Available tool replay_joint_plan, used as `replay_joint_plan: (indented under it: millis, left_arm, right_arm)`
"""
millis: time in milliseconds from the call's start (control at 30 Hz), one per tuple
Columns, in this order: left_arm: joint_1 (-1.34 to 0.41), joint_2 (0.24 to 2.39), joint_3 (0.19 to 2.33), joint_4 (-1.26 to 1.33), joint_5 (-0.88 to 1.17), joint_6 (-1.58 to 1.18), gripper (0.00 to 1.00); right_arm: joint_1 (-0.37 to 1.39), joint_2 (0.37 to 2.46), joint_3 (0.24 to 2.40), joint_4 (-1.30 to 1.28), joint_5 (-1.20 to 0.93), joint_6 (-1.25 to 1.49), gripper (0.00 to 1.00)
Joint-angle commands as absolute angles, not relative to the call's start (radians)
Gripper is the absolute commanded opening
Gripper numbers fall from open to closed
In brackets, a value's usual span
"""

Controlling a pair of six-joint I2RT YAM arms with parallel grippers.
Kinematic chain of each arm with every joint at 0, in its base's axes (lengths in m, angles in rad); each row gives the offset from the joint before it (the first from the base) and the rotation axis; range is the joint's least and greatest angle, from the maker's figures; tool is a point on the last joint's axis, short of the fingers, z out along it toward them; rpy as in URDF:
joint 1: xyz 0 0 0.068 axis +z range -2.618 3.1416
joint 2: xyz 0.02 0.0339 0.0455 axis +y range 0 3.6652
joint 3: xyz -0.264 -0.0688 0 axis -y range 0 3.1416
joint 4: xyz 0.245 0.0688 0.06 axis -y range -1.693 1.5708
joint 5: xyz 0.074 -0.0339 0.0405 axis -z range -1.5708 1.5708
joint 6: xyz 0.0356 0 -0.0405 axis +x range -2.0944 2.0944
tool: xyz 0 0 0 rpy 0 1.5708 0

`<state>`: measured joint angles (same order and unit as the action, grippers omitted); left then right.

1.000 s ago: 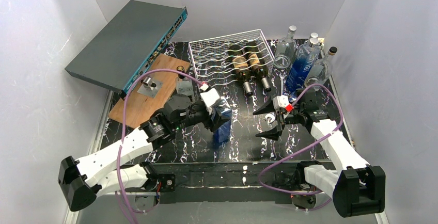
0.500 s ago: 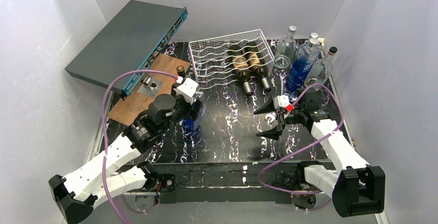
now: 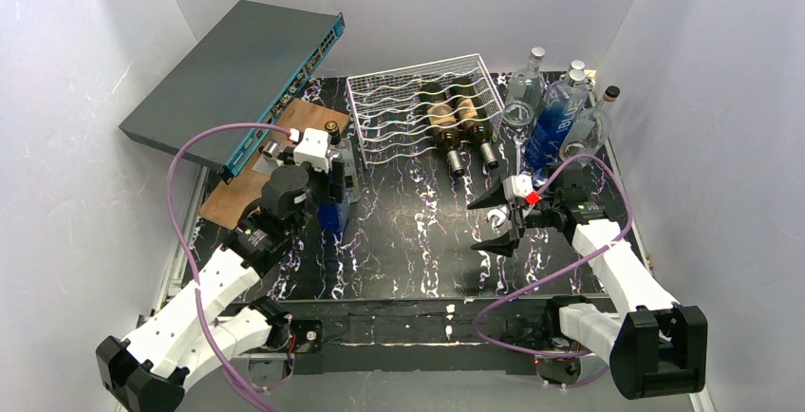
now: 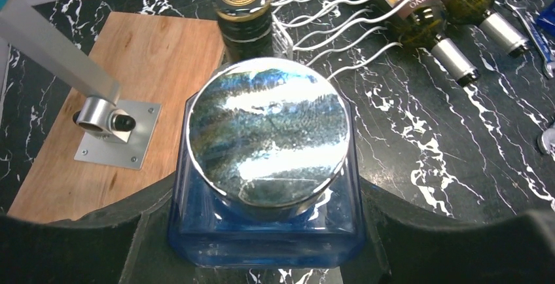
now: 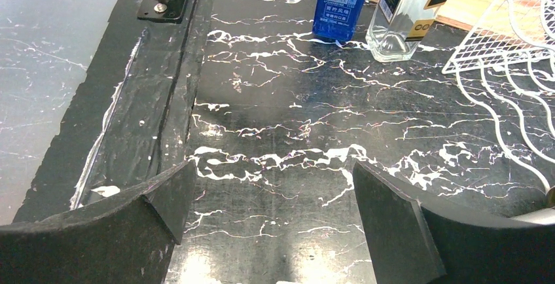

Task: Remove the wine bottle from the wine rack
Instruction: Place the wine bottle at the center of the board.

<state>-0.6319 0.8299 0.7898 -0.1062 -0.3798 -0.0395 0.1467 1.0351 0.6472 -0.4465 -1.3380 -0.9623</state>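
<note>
The white wire wine rack (image 3: pixel 403 108) stands at the back centre. Two dark wine bottles (image 3: pixel 456 122) with tan labels lie in its right cradles, necks toward me; they also show in the left wrist view (image 4: pixel 425 19). My left gripper (image 3: pixel 332 198) is shut on a blue square glass bottle (image 4: pixel 265 140) with a silver round cap, held upright by the wooden board, left of the rack. Its black fingers (image 4: pixel 78 245) press both sides. I cannot tell if the bottle's base touches the table. My right gripper (image 3: pixel 496 222) hangs open over the table (image 5: pixel 271 199).
A clear bottle with a black cap (image 4: pixel 245 12) stands just behind the blue one, at the rack's corner. A wooden board (image 3: pixel 252 198) with a metal bracket (image 4: pixel 108 124) lies left. A grey network switch (image 3: pixel 237 70) leans at back left. Several clear and blue bottles (image 3: pixel 560 113) stand back right.
My left arm has carried the blue bottle from the table's middle leftward and back, to beside the wooden board. The right arm has not moved.
</note>
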Motion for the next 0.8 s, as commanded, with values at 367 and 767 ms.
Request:
replay_joint_plan:
  millis: [367, 767]
  left_arm:
    - [-0.530, 0.807, 0.773, 0.086, -0.381, -0.097, 0.05]
    - [-0.516, 0.767, 0.720, 0.087, -0.393, -0.107, 0.50]
  right_arm:
    - [0.137, 1.024, 0.676, -0.449, -1.351, -0.973, 0.98]
    - [0.135, 1.029, 0.673, -0.445, -1.350, -0.973, 0.98]
